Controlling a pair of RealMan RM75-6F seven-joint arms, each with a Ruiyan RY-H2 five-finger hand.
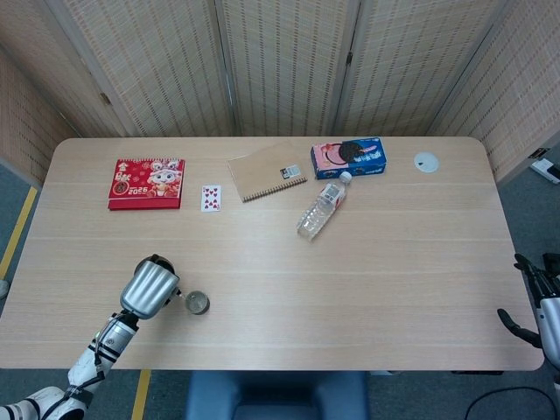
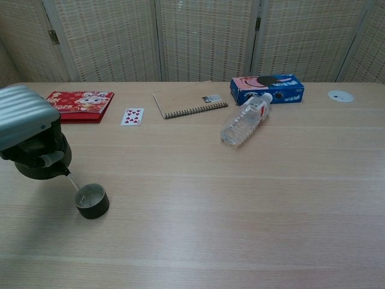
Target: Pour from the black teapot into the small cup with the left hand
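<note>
My left hand (image 1: pixel 149 288) (image 2: pixel 24 116) holds the black teapot (image 2: pixel 41 158) from the side, near the table's front left corner. The pot is tilted, spout down to the right, and a thin stream runs from the spout into the small dark cup (image 2: pixel 91 201) (image 1: pixel 198 304). That cup stands upright on the table just right of the pot. In the head view the hand's ribbed silver back hides most of the teapot. My right hand (image 1: pixel 541 302) hangs off the table's right edge, fingers apart and holding nothing.
Along the far side lie a red booklet (image 1: pixel 146 182), a playing card (image 1: pixel 211 198), a spiral notebook (image 1: pixel 267 171), a blue biscuit box (image 1: pixel 349 157) and a white disc (image 1: pixel 426 161). A plastic water bottle (image 1: pixel 323 206) lies on its side mid-table.
</note>
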